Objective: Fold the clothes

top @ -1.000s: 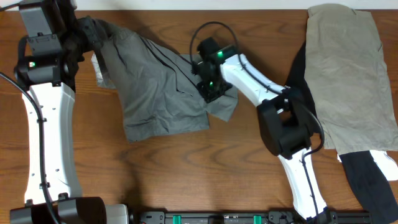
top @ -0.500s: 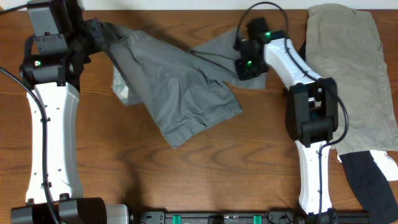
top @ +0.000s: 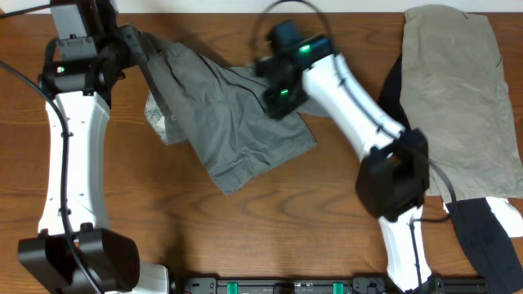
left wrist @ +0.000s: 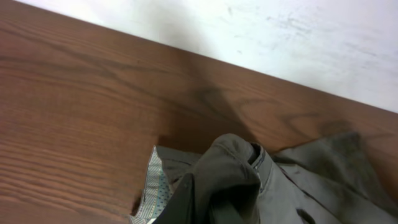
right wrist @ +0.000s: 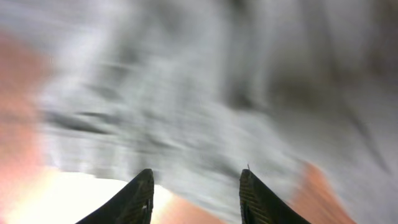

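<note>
Table [top: 245, 237] carries the shorts [top: 233, 122], wrinkled, running from the left gripper [top: 131, 41] to under the right gripper [top: 278, 94]. Khaki garment [top: 458, 98] lies well right of the right one. We read left as clamped on the bunched waistband. Right fingers [right wrist: 140, 196] are apart, view blurred.

bunched grey shorts [left wrist: 231, 182], wooden table [left wrist: 74, 106]

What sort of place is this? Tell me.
Probably a robotics lab bench: two robot arms at a wooden table by a white wall, with grey shorts and a khaki garment on it.
</note>
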Controlling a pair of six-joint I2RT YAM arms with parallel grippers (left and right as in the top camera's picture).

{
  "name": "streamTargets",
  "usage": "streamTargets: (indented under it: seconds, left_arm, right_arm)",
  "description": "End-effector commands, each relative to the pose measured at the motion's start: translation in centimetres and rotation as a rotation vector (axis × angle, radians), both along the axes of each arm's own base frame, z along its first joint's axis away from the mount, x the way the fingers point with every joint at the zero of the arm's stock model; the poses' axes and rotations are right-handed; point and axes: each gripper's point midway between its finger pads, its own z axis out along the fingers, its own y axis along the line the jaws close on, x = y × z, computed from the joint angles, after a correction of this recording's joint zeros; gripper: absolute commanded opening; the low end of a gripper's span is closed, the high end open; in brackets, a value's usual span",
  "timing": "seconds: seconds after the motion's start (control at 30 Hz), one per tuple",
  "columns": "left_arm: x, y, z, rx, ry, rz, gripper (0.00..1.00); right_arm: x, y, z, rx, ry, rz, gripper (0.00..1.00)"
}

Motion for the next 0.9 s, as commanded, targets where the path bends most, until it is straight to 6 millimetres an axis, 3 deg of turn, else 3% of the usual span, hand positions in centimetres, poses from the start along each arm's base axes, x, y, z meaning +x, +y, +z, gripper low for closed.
streamTargets:
  seconds: [0.0,0.03,0.17,0.33,0.43,0.57,0.67,0.87]
  left_arm:
    - [0.4,0.4,1.9,0.002,-0.050,0.018,0.06]
    - [0.4,0.4,1.9,0.003,-0.055,0.019,0.06]
    - [0.5,0.4,2.0,0.004,-0.059,0.019,0.06]
    - [0.6,0.5,2.2,0.006,-0.069,0.019,0.06]
    - [0.7,0.7,2.3,0.013,-0.072,0.026,0.06]
    - [0.6,1.4,2.3,0.014,-0.072,0.039,0.06]
    - [0.5,1.9,2.3,0.015,-0.072,0.050,0.06]
    - [0.4,2.8,2.2,0.014,-0.068,0.069,0.06]
  right_arm:
    - [-3.6,5.2,0.4,0.050,0.009,0.108,0.46]
    - [-4.5,7.0,0.1,0.042,-0.017,0.129,0.48]
    - [-5.6,10.3,-0.9,0.006,-0.106,0.157,0.54]
    - [-6.5,13.0,-3.6,-0.082,-0.214,0.180,0.57]
    - [-6.8,12.8,-6.5,-0.168,-0.224,0.171,0.57]
    - [-7.9,11.7,-9.7,-0.249,-0.160,0.173,0.63]
    - [-8.4,10.9,-10.2,-0.284,-0.133,0.176,0.70]
    - [-9.9,10.7,-10.3,-0.292,-0.076,0.191,0.91]
